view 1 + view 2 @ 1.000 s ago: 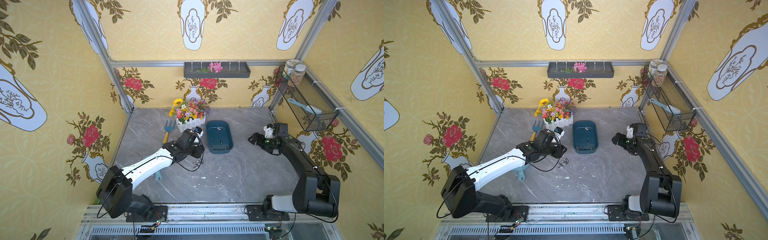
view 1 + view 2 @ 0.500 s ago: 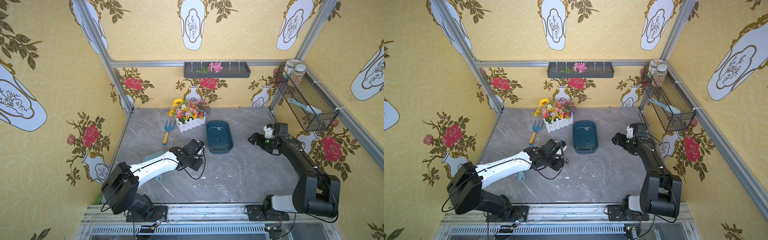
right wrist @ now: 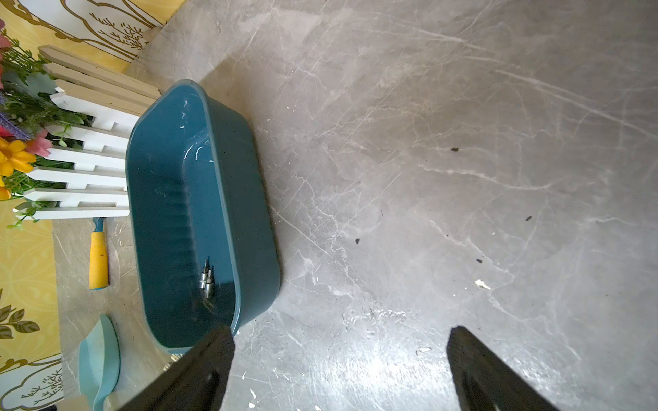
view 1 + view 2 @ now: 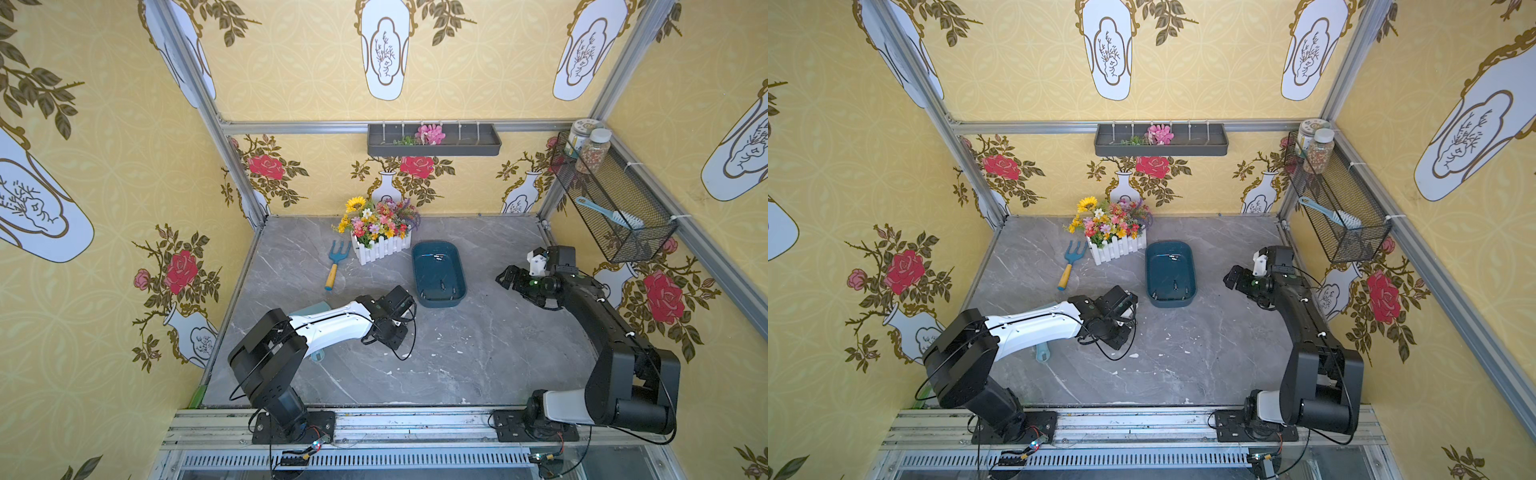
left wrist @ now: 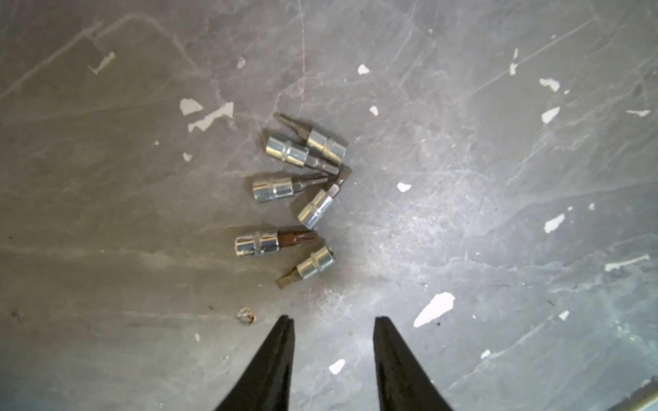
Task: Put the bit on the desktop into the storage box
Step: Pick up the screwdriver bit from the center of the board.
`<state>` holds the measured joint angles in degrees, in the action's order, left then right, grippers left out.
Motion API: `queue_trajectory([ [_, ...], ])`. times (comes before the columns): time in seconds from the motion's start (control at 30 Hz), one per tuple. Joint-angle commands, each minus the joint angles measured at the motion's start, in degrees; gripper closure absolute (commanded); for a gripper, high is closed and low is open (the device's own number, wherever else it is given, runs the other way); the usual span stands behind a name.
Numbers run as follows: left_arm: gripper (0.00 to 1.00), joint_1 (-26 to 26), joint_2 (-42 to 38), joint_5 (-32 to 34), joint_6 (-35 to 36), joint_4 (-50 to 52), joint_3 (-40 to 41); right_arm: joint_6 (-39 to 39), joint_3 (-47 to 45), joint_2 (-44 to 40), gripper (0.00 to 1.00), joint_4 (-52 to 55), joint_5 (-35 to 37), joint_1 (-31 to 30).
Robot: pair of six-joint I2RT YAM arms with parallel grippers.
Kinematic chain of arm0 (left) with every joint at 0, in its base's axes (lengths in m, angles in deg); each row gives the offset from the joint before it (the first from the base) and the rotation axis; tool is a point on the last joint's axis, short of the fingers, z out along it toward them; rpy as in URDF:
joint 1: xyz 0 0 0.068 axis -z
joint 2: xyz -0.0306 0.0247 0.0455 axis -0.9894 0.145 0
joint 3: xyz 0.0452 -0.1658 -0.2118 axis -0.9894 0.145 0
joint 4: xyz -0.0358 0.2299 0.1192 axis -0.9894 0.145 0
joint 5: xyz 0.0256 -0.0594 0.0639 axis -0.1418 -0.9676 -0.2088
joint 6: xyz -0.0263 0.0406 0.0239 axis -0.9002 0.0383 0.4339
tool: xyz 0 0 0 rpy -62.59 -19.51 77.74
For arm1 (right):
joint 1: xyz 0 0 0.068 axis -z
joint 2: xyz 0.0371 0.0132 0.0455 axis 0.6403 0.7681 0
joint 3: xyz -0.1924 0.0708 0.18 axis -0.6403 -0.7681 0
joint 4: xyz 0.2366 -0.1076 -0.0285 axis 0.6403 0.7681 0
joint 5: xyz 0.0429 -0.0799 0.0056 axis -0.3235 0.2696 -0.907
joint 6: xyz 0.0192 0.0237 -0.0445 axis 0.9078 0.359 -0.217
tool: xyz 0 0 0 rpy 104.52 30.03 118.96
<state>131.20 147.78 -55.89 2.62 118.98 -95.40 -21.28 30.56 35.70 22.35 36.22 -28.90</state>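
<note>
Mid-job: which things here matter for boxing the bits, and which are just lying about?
Belongs to the job:
six loose bits, desktop, storage box, bits already inside it, left gripper, open near the loose bits.

Just lying about:
garden fork, flower planter, pale blue scoop, wall tray, wire basket with jars and brush.

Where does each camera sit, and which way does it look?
Top views: high over the front edge, looking down on the desktop; left arm and right arm show.
Left wrist: on the left arm, facing down at six bits; left gripper tips show.
Right wrist: on the right arm, facing the storage box; right gripper tips show.
Shared: top views and right wrist both show the storage box.
</note>
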Motion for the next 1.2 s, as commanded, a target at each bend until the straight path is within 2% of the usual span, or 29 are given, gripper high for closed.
queue_trajectory([
  [0.0,0.58,0.03,1.16,0.73,1.91,0.3,-0.63,-0.68,0.32,0.2,0.03,-1.2,-0.61,-0.02],
  [0.97,0.61,0.03,7.83,2.95,5.74,-1.9,-3.89,-0.77,0.56,0.6,0.03,-1.16,-0.7,0.07],
  [1.17,0.67,0.03,8.34,2.17,5.47,-1.89,-3.56,-0.82,0.54,0.66,0.03,-1.12,-0.69,0.07],
])
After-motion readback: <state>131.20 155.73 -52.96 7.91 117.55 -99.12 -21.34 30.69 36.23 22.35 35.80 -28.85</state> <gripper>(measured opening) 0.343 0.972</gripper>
